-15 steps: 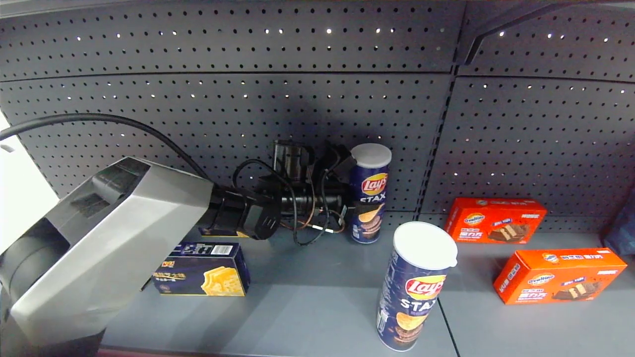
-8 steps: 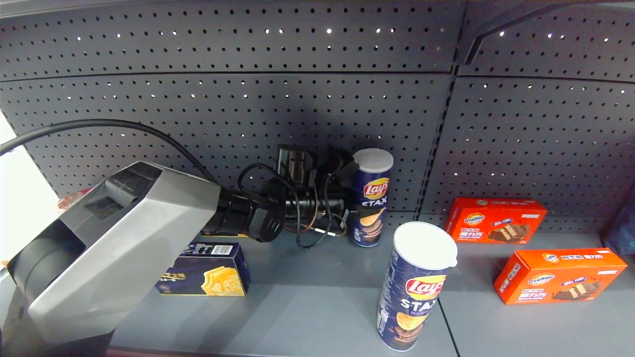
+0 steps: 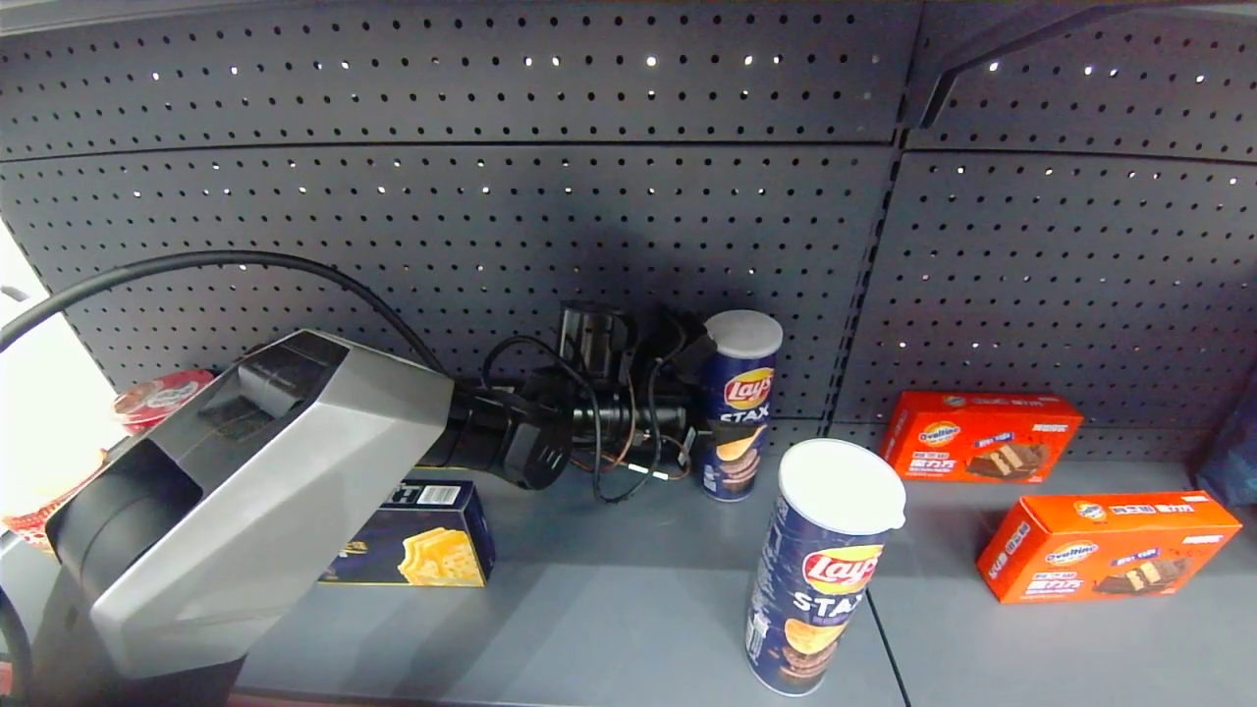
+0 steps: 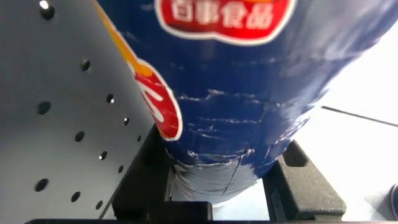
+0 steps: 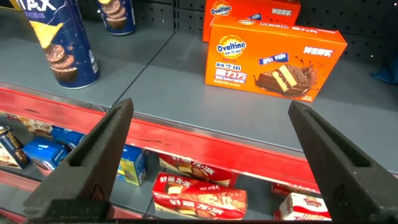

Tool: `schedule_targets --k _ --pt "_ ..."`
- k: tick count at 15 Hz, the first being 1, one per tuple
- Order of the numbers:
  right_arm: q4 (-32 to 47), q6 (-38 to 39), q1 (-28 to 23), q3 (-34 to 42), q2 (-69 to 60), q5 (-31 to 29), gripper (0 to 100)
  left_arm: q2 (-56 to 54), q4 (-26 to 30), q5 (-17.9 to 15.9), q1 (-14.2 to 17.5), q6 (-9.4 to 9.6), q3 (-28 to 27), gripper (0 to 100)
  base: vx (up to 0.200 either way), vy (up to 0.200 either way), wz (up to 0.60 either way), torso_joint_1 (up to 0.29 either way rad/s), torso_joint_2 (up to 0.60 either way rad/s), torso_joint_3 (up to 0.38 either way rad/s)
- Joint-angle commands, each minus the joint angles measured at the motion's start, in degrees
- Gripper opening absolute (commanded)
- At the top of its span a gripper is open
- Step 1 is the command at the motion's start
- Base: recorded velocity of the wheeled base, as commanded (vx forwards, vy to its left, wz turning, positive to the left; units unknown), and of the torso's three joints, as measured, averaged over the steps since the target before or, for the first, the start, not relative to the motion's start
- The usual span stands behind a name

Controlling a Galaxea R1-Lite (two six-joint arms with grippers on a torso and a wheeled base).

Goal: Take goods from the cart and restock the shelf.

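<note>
A dark blue chips can [image 3: 741, 403] with a white lid stands upright at the back of the grey shelf [image 3: 628, 609], close to the pegboard wall. My left gripper [image 3: 699, 393] reaches in from the left and is starting to open on the can's side. In the left wrist view the can [image 4: 236, 93] sits between the two black fingers [image 4: 143, 183] of the left gripper [image 4: 217, 190]. My right gripper [image 5: 211, 162] hangs open with nothing in it, in front of the shelf's red front edge [image 5: 236, 146].
A second chips can [image 3: 820, 570] stands near the shelf's front. Two orange boxes [image 3: 977, 437] [image 3: 1105, 545] lie to the right, a blue cracker box [image 3: 422, 535] under my left arm, a red cup [image 3: 157, 398] at far left. A lower shelf holds more packs [image 5: 199, 199].
My left arm has carried the chips can slightly rightward and down toward the shelf surface. The red cup has come into sight at the left.
</note>
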Motion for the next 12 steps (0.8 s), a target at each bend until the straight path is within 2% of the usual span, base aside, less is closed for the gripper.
schedule_targets --k 1,2,3,7,9,10,12 --pt "-0.03 -0.01 0.03 0.02 0.07 0.05 100 0.2 -0.06 0.02 0.05 0.12 0.01 0 0.0 0.0 0.0 0.0 0.0 0.0" --pt "-0.03 -0.01 0.03 0.02 0.07 0.05 100 0.2 -0.06 0.02 0.05 0.56 0.01 100 0.0 0.0 0.0 0.0 0.0 0.0" --pt "-0.29 -0.01 0.03 0.1 0.07 0.05 100 0.2 -0.06 0.19 0.05 1.53 0.44 100 0.0 0.0 0.0 0.0 0.0 0.0" --pt "-0.29 0.08 0.12 0.19 0.07 0.05 100 -0.24 -0.59 0.28 -0.13 1.7 0.97 100 0.0 0.0 0.0 0.0 0.0 0.0" --pt "-0.29 0.08 0.03 0.19 0.07 0.05 100 -1.12 -0.5 0.37 0.4 3.46 1.68 100 0.0 0.0 0.0 0.0 0.0 0.0" --pt "-0.29 0.08 0.12 0.19 0.07 0.05 100 -2.26 -0.59 0.37 0.75 3.81 2.91 100 0.0 0.0 0.0 0.0 0.0 0.0" --pt "-0.29 -0.01 0.03 0.19 0.07 0.05 100 -7.1 -1.2 0.54 2.42 4.08 8.97 100 0.0 0.0 0.0 0.0 0.0 0.0"
